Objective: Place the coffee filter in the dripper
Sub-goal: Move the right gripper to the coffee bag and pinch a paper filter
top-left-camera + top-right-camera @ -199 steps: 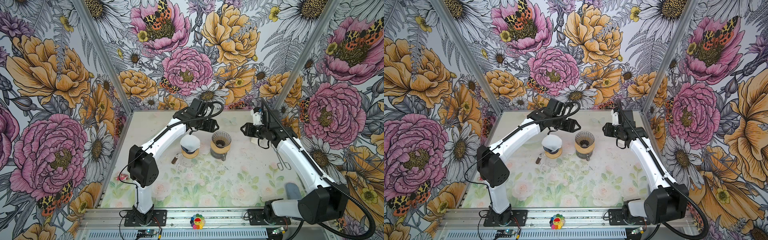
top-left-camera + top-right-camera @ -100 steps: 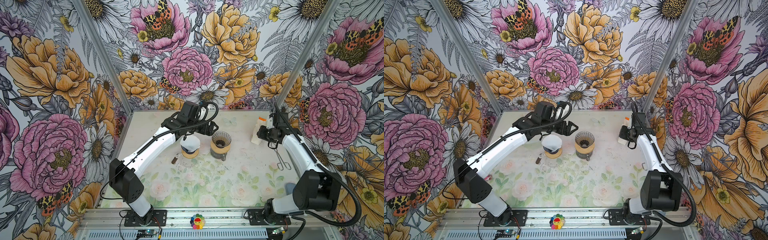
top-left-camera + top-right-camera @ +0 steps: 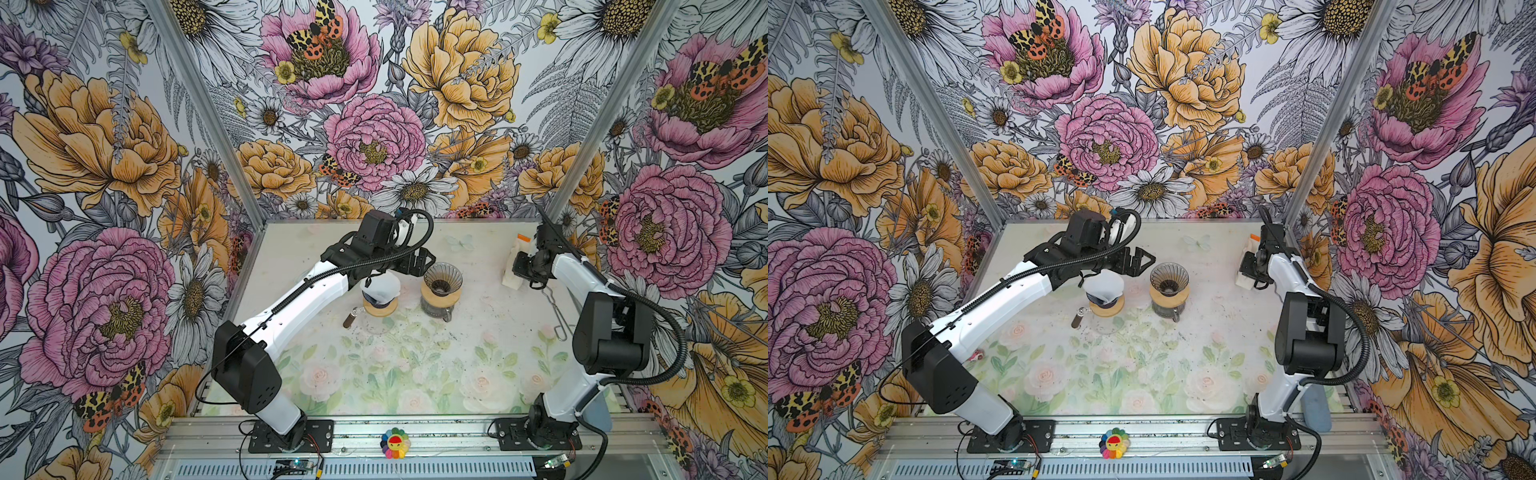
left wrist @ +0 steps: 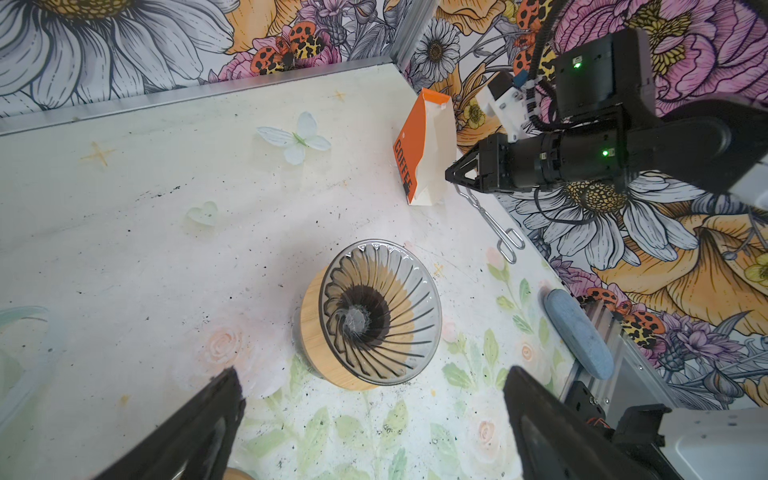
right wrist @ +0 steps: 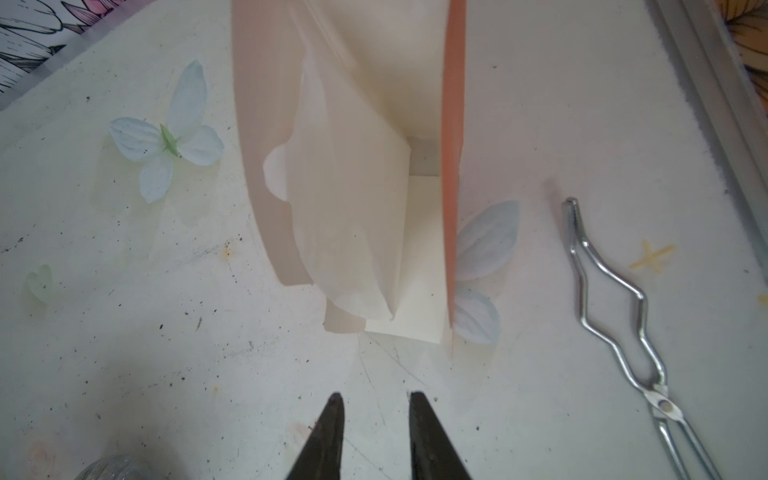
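A white coffee filter (image 3: 384, 286) already sits in one dripper (image 3: 380, 308) in the middle of the table (image 3: 415, 365). It looks a little lopsided, though the top views are too small to be sure, but the placing is still to do: a second dripper (image 4: 380, 311) just beside it is bare. The left gripper (image 4: 370, 372) hangs wide open and empty just behind both rims, with open room toward the front. The right gripper (image 5: 376, 401), jaws narrowly apart on nothing, faces the filter holder (image 5: 353, 166) in the cramped back corner, with tongs (image 5: 602, 291) beside it.
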You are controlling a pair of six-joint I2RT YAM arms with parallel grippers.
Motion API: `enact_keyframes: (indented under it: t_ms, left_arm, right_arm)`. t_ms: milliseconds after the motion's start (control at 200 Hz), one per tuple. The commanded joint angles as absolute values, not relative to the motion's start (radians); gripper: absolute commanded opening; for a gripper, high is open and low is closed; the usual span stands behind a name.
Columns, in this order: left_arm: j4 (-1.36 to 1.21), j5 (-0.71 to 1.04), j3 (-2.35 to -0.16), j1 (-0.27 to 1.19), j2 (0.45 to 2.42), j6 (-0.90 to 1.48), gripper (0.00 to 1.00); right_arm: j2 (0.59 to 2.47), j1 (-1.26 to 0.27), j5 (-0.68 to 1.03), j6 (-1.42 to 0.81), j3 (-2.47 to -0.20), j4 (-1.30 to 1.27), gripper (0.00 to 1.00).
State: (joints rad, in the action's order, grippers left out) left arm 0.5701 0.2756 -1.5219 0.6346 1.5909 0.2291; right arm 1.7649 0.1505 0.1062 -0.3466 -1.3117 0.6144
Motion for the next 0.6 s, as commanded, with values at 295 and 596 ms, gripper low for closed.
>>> enact_keyframes:
  t_ms: [295,596]
  left_arm:
    - [0.535,0.275,-1.515,0.62,1.58,0.244,0.99]
    - [0.539,0.28,-1.523,0.614,1.591,0.247,0.99]
  right_arm:
    - [1.893,0.157,0.057,-0.366,-1.408,0.541,0.27]
    - [1.948,0.146,0.021,-0.36,-1.448,0.514,0.22]
